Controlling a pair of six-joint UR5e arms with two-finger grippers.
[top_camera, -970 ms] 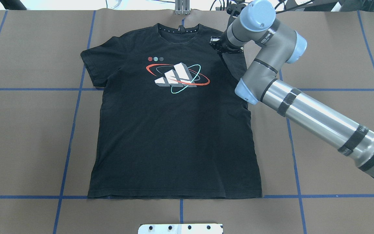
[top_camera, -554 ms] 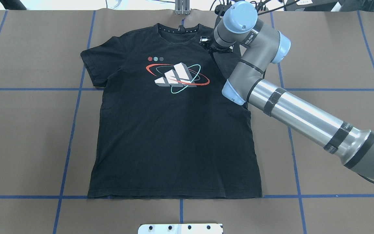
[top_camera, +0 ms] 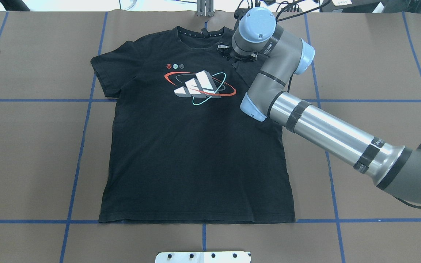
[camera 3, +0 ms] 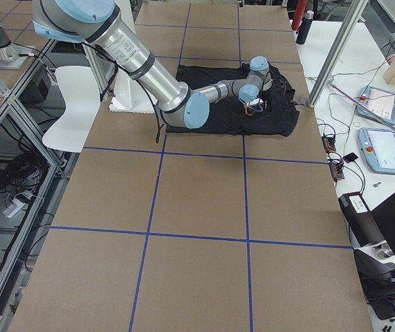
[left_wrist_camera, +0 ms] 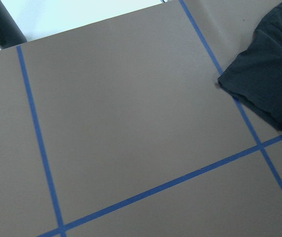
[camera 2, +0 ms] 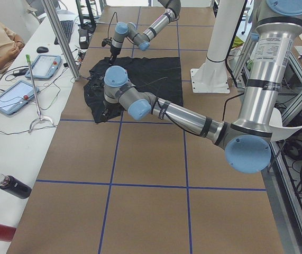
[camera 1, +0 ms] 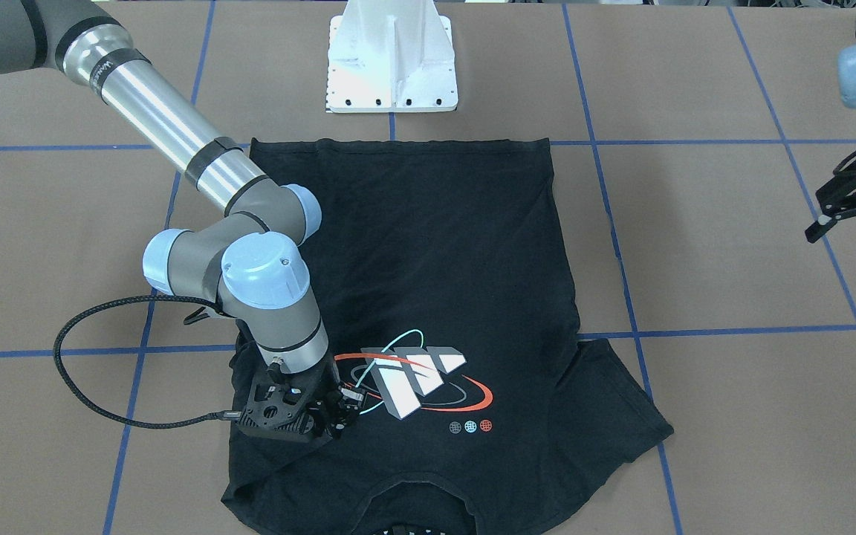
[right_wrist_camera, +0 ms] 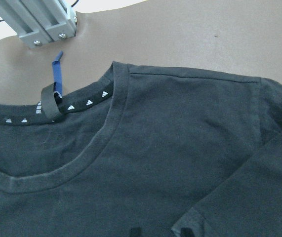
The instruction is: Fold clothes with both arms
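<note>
At the shoulder of the black T-shirt (top_camera: 196,153), the right pincer (right_wrist_camera: 159,230) is just letting go of the folded-in sleeve (right_wrist_camera: 249,192); the left pincer (camera 1: 853,241) hangs wide over the surface (top_camera: 31,146).

We see the T-shirt (top_camera: 196,164) as soft, matt black cloth; ahead of the right jaws its collar (right_wrist_camera: 117,113) is a stitched band. Its logo (top_camera: 199,87) is a smooth print. The right arm (top_camera: 327,133) has a glossy metal tube and smooth light-blue plastic caps. The table cover (top_camera: 378,65) looks like matt brown paper.
</note>
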